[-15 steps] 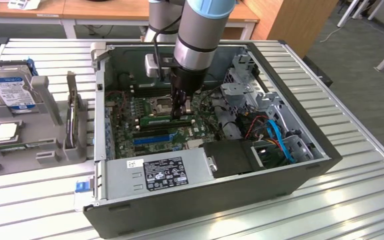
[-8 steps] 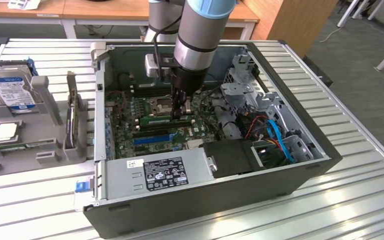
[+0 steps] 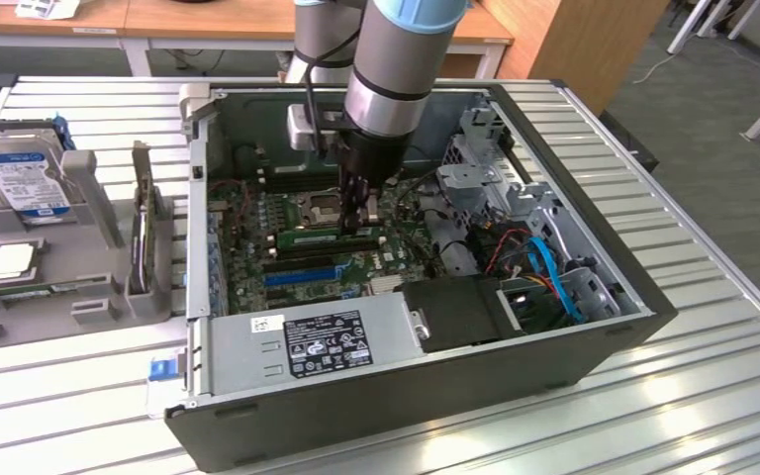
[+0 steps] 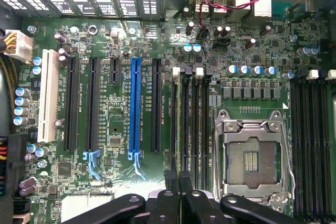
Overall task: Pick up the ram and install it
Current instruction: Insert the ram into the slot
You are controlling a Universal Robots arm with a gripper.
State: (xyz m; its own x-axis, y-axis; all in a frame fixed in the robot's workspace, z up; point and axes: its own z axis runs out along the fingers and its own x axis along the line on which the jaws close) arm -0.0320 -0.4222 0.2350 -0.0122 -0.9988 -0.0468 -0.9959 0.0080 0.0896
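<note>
Gripper reaches down inside open computer case, just beside empty processor socket. Fingers closed together, ram's edge clamped between them. Ram, green stick, stands on edge in memory slot just beside socket, parallel to socket's edge. Fingertips sit over ram's end nearest socket. Black memory slots flank socket on both sides.

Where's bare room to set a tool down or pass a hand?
Free: slatted table on the exterior view's right of the PC case, and in front of the parts tray. Crowded: motherboard, with the gripper over the memory slots.
</note>
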